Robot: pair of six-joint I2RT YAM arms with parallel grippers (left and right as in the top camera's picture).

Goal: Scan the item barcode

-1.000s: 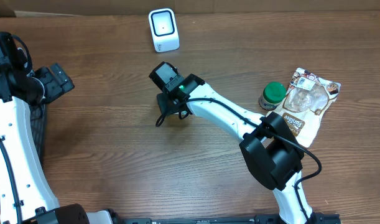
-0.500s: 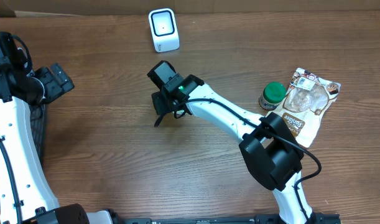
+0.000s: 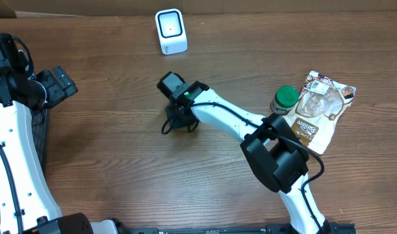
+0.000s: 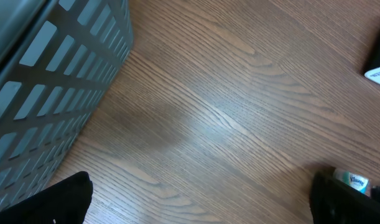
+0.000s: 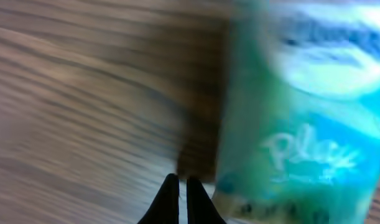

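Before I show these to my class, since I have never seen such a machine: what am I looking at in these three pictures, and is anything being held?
These are two robot arms at a brown wooden table. The wide picture comes from a camera fixed above the table. The other two come from small cameras on each wrist.

The left arm stands at the side near a grey slatted plastic basket. Its jaws are wide open and empty. The right arm reaches to the middle of the table. Its jaws are closed with nothing visible between them, right beside a blurred teal printed packet.

Also on the table are a small white box-shaped barcode scanner, a green-lidded jar and a clear-and-brown snack bag.
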